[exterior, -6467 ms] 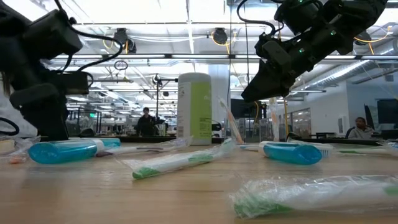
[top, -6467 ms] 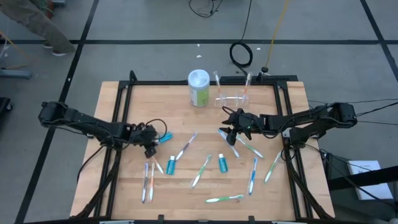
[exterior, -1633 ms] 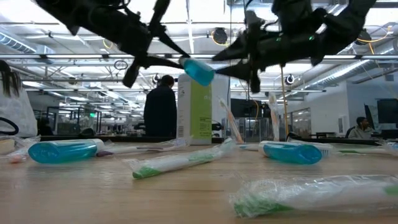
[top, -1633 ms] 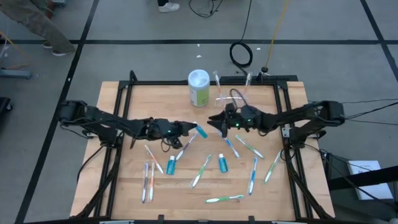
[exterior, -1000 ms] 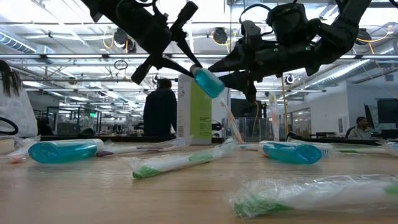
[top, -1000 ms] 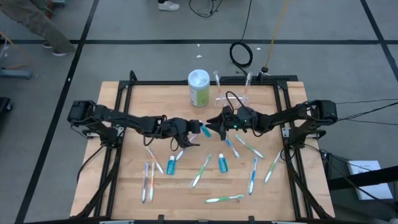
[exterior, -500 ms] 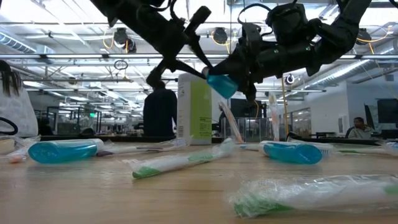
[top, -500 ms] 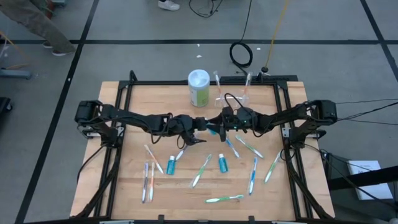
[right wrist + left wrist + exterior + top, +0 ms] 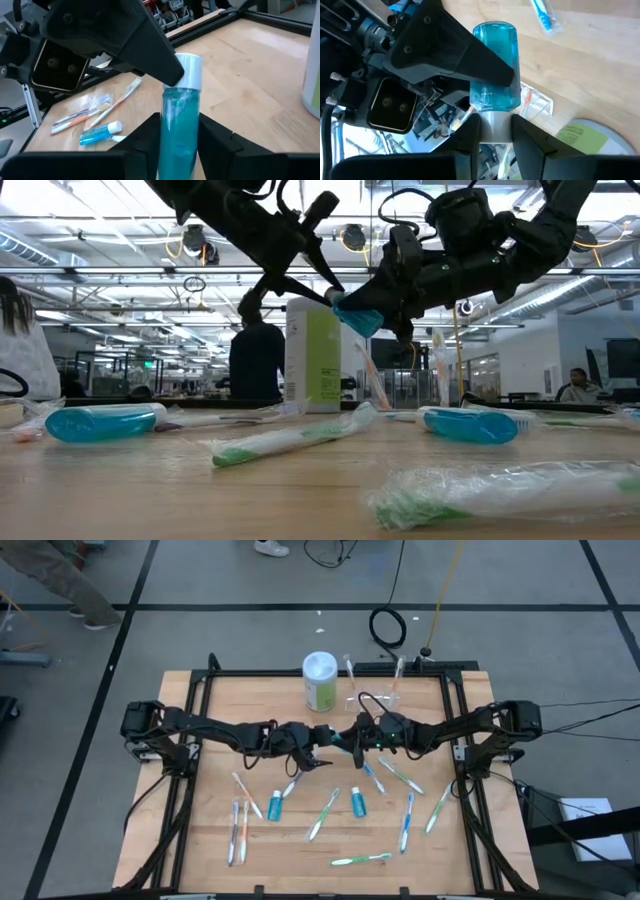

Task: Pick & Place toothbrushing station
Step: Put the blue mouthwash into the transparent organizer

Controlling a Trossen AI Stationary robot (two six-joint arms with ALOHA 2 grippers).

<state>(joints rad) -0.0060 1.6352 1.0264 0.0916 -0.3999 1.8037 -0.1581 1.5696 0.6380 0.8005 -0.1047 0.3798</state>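
Note:
A small blue bottle with a white cap hangs in the air over the middle of the table, between my two grippers. It also shows in the low view. My left gripper comes from the table's left and is shut on the cap. My right gripper comes from the table's right and is shut on the blue body. The clear toothbrushing station stands on its base at the table's far edge, with toothbrushes upright in it, to the right of a white and green canister. My left gripper pinches the bottle's white cap between its two fingers. The fingers come level from the table's left, along the bottle. The bottle is lifted clear of the table and points away from the gripper. My right gripper pinches the bottle's blue body between its two fingers, below the cap. The fingers come level from the table's right, along the bottle. The cap end points away from it, toward my left gripper.
Several wrapped toothbrushes and two small blue bottles lie on the near half of the table. Black frame rails run along the table's sides. A person stands in the room beyond.
My left gripper has carried the blue bottle, lifted clear, toward the table's right, up to my right gripper. The bottle has gone in between my right gripper's fingers, and these have closed in on its body.

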